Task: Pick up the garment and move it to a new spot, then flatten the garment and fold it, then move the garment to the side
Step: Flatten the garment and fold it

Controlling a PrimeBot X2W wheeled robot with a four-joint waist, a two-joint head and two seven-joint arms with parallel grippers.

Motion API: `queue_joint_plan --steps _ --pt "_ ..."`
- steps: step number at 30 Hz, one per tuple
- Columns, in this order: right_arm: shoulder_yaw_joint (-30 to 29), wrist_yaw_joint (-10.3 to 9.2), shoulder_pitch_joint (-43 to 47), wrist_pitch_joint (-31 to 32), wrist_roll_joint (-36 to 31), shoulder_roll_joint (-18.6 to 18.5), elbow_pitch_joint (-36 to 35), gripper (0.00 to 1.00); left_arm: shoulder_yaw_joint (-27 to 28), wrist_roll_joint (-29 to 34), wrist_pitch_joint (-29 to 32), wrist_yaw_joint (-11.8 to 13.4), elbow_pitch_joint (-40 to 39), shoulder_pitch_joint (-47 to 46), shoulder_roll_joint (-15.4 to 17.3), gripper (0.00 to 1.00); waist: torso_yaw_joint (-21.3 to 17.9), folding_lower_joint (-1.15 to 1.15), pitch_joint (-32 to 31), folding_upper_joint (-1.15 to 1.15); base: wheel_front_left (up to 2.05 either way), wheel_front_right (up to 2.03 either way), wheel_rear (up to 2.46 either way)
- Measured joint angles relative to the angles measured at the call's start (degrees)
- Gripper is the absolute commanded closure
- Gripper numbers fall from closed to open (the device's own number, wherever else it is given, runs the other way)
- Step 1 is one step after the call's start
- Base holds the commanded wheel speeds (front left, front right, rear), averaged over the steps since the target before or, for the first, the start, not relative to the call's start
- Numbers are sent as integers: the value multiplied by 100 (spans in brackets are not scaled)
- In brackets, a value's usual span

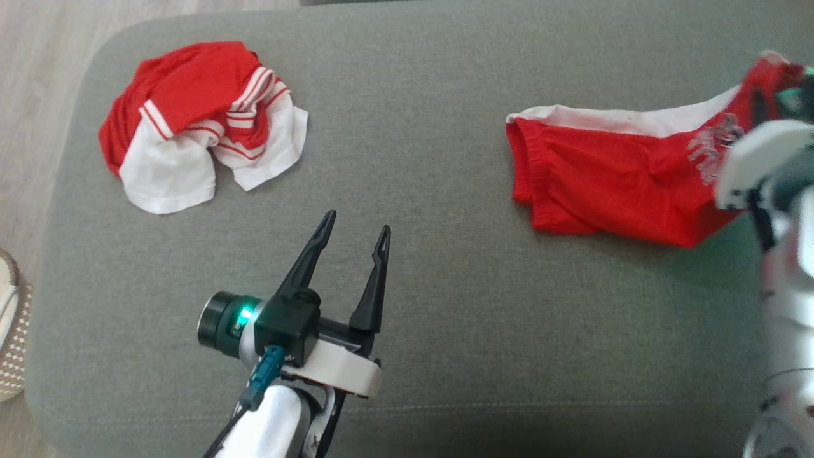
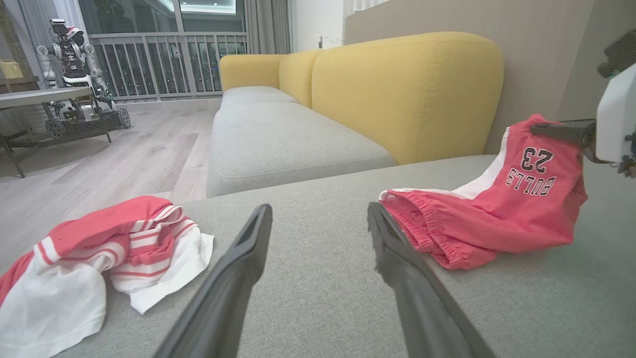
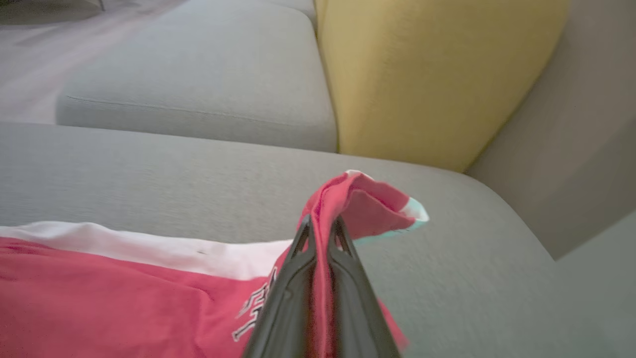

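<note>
Upside-down "BULLS" and "23" in black print on the red shorts (image 2: 497, 223).

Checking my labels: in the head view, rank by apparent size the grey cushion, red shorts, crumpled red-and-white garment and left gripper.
1. grey cushion
2. red shorts and crumpled red-and-white garment: too alike to rank, shorts partly hidden
3. left gripper, though nearest the camera

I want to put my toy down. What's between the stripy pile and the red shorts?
Just bare grey cushion lies between the stripy pile and the red shorts, as the head view shows.
</note>
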Motion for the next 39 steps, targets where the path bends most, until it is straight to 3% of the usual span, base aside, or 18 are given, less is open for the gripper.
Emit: queue_joint_plan --steps 11,20,21,22,23,31,39 --pt "1655 0 265 402 715 430 -679 100 -140 -138 0 56 1 124 1 0 267 0 -164 0 0 0 0" --pt "2587 0 723 399 1299 522 -475 100 -218 -177 0 105 -4 88 1 0 558 0 -66 0 0 0 0" --pt "2670 0 761 383 1381 523 -450 68 -218 -180 0 111 -3 88 1 0 576 0 -58 0 0 0 0" --pt "2781 0 817 307 1521 523 -417 25 -218 -218 0 127 -1 88 2 0 594 0 -63 0 0 0 0" --pt "2800 0 837 234 1604 523 -421 0 -220 -219 0 134 0 88 1 0 599 0 -77 0 0 0 0" --pt "2437 0 1472 -828 1946 532 -1201 0 -153 -267 0 244 22 136 2 0 538 0 -351 0 0 0 0" --pt "1569 0 2962 -1282 1990 556 -2380 0 229 -330 0 354 24 608 4 0 293 0 -816 0 0 0 0"
